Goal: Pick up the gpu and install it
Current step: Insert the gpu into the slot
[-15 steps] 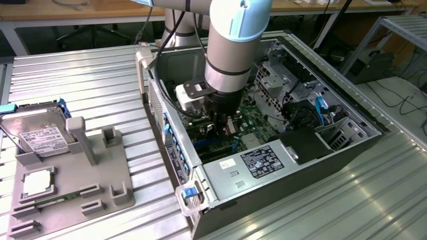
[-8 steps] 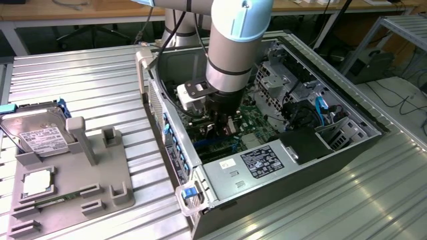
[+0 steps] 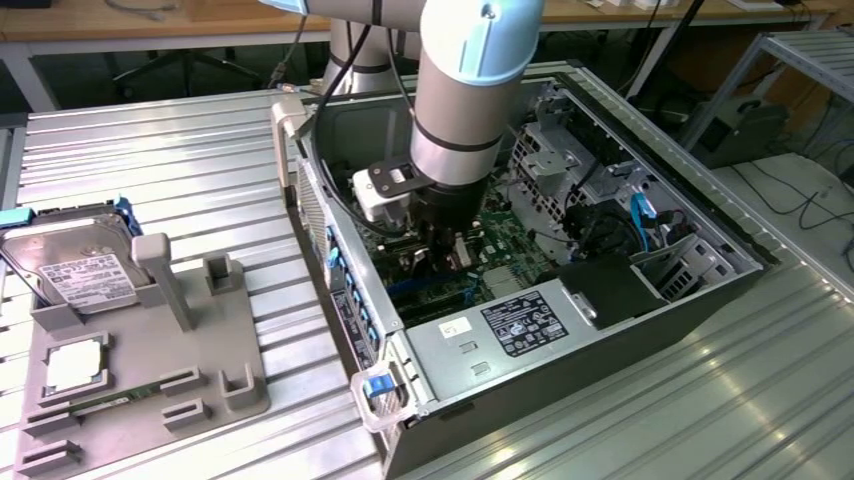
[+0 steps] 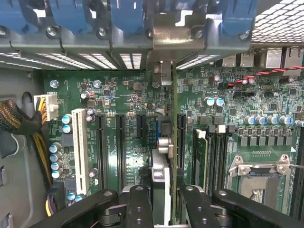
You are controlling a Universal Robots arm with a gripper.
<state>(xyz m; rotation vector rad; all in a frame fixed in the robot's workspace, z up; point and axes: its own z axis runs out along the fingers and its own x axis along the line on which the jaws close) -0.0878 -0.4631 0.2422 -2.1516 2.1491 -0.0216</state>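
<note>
The gpu (image 4: 166,156) appears edge-on in the wrist view, a thin card standing on the green motherboard (image 4: 128,95) between black expansion slots. Its silver metal bracket (image 4: 173,40) sits up against the case's rear slot openings, under the blue latches. My gripper (image 4: 166,206) is shut on the gpu, with one black finger (image 4: 137,204) on each side of the card. In the exterior view the gripper (image 3: 441,245) reaches straight down into the open computer case (image 3: 534,340), deep among the boards.
A white slot (image 4: 79,152), memory sticks (image 4: 202,156) and the processor socket (image 4: 259,178) flank the card. Beside the case at the exterior view's left stands a grey fixture (image 3: 200,350) with a hard drive (image 3: 80,270), a processor chip (image 3: 74,365) and a green memory stick (image 3: 114,403).
</note>
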